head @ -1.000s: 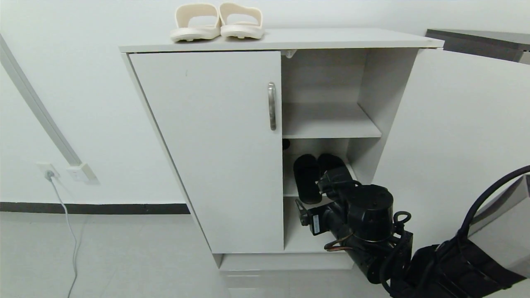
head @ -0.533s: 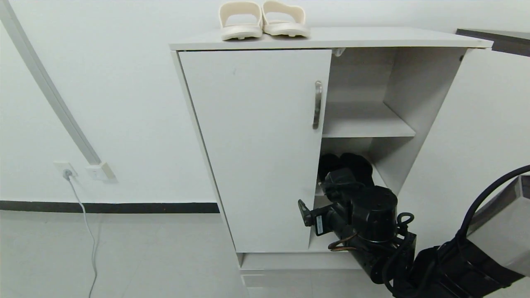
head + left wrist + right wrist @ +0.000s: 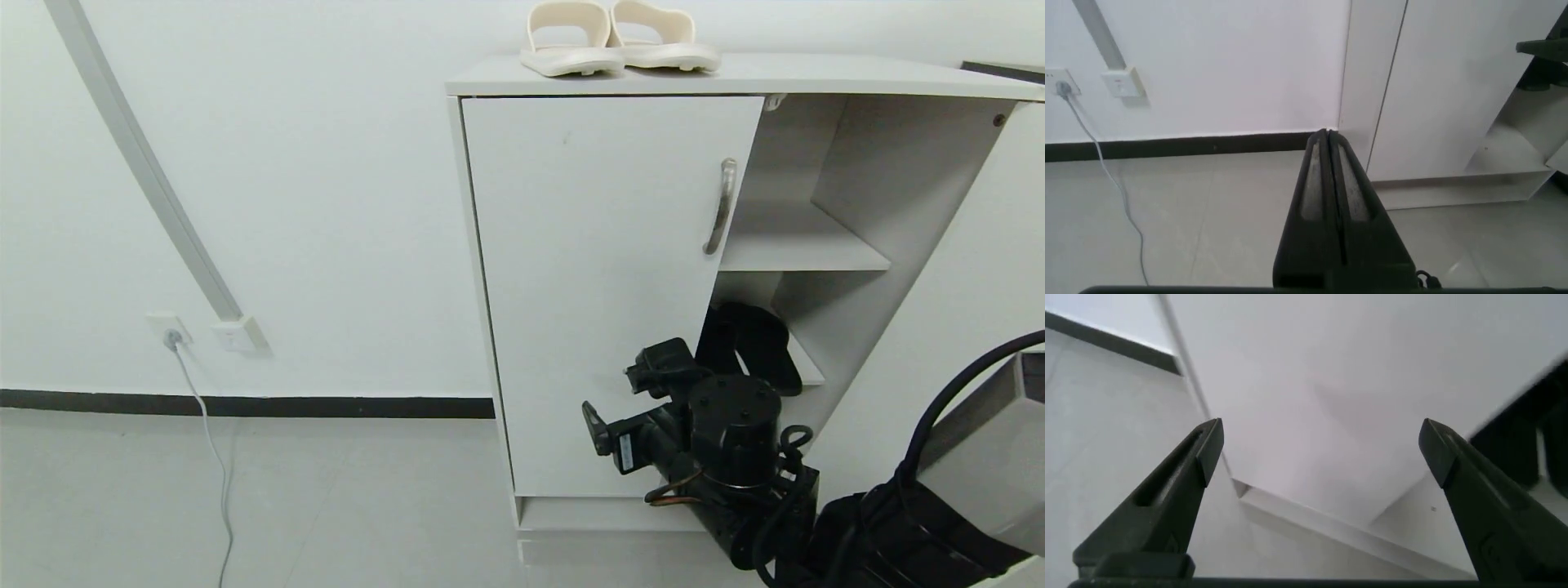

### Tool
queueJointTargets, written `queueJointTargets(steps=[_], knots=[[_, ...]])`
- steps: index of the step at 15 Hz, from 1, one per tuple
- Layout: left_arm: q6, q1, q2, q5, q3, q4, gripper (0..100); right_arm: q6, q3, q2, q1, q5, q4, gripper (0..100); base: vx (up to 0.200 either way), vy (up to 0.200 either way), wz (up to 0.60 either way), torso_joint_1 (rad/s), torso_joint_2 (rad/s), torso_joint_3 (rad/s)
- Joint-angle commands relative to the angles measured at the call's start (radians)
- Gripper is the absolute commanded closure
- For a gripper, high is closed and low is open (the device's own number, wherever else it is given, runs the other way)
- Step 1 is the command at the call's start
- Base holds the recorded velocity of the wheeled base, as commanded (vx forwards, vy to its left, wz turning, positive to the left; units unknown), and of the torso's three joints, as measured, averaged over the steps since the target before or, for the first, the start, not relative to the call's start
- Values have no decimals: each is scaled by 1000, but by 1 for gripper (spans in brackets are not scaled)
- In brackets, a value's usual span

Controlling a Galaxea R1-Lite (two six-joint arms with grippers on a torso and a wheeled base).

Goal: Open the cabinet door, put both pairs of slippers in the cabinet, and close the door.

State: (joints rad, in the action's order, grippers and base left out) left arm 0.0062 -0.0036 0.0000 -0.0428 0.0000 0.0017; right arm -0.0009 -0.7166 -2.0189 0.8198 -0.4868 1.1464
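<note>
A cream pair of slippers (image 3: 620, 45) sits on top of the white cabinet (image 3: 612, 286). A black pair of slippers (image 3: 755, 343) lies on the lower shelf behind the open right door (image 3: 963, 327). The left door (image 3: 596, 269) with its metal handle (image 3: 718, 208) is closed. My right gripper (image 3: 624, 396) hangs open and empty, low in front of the closed door, left of the black slippers; its fingers (image 3: 1200, 457) stand wide apart around the right gripper's midpoint (image 3: 1323, 449). My left gripper (image 3: 1328, 147) is shut on nothing, above the floor near the cabinet's (image 3: 1437, 82) left bottom corner.
A wall socket (image 3: 167, 335) with a cable running down to the floor and a switch box (image 3: 237, 333) under a slanted conduit (image 3: 147, 171) are left of the cabinet. A black baseboard (image 3: 245, 404) lines the wall. Grey tiled floor (image 3: 286, 506) lies open on the left.
The camera has swung left, so the cabinet sits farther right in the picture. My right gripper, earlier at the black slippers in the open compartment, is now before the closed door's lower part.
</note>
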Motion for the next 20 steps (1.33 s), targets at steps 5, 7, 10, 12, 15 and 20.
queueJointTargets(steps=[5, 7, 10, 12, 15, 20], knots=[[-2, 1, 2, 3, 0, 0, 100, -1, 0, -6, -1, -1, 0, 0, 0, 0, 0, 0, 0, 0], [-2, 1, 2, 3, 0, 0, 100, -1, 0, -6, 1, -1, 0, 0, 0, 0, 0, 0, 0, 0], [-2, 1, 2, 3, 0, 0, 100, -7, 0, -6, 13, -1, 0, 0, 0, 0, 0, 0, 0, 0], [-2, 1, 2, 3, 0, 0, 100, -7, 2, -6, 16, -3, 0, 0, 0, 0, 0, 1, -94, -101], [0, 1, 2, 3, 0, 0, 100, -8, 3, 2, 18, -3, 0, 0, 0, 0, 0, 11, -209, -333], [0, 1, 2, 4, 0, 0, 100, -16, 25, 26, 41, -3, 9, 0, 0, 0, 0, 63, -516, -367]])
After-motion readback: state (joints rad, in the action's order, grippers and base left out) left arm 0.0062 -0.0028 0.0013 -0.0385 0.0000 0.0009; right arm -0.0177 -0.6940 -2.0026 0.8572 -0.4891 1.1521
